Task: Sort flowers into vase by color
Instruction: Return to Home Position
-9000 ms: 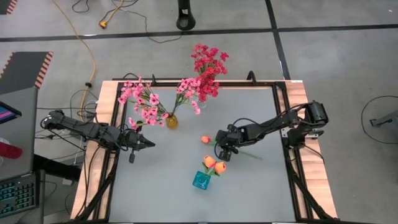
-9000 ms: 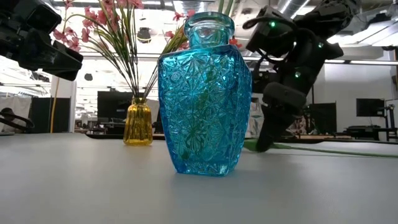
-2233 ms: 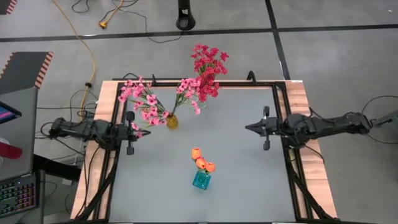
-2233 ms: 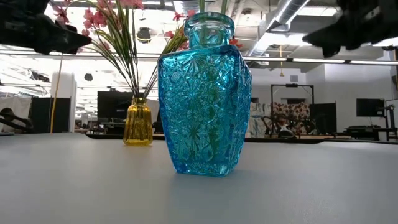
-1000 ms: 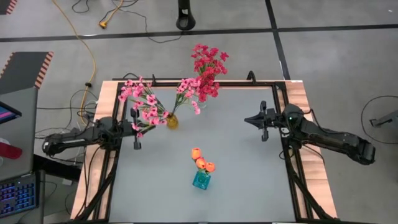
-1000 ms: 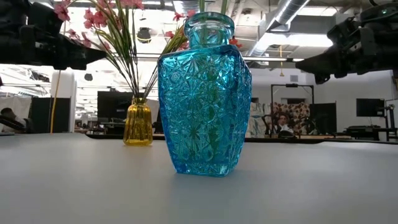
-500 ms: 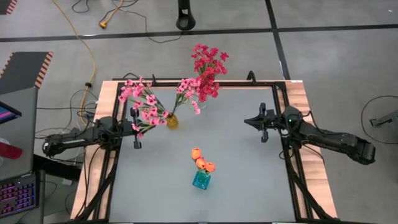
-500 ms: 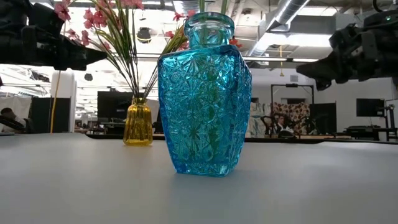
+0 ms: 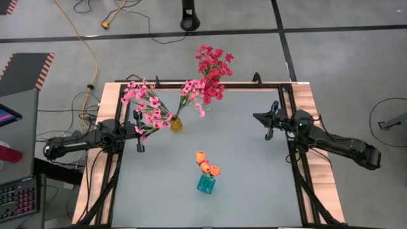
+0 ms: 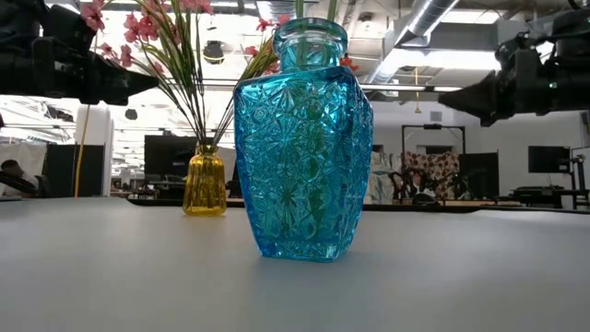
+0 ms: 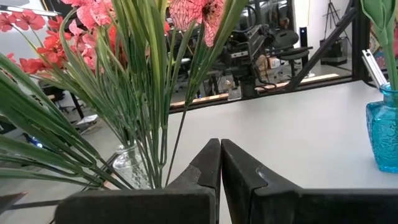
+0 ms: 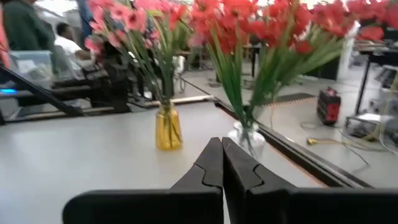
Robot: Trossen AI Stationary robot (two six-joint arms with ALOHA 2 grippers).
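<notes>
Both arms sat at the side edges of the bench.
Left gripper and right gripper, both pressed together, flanked open surface; orange tulips stood in the blue vase mid-bench, pink sprays and red sprays near the far edge.

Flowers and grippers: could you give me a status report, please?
Left gripper shut, empty, parked left. Right gripper shut, empty, parked right. Three orange tulips in blue vase. No obstruction.
</notes>
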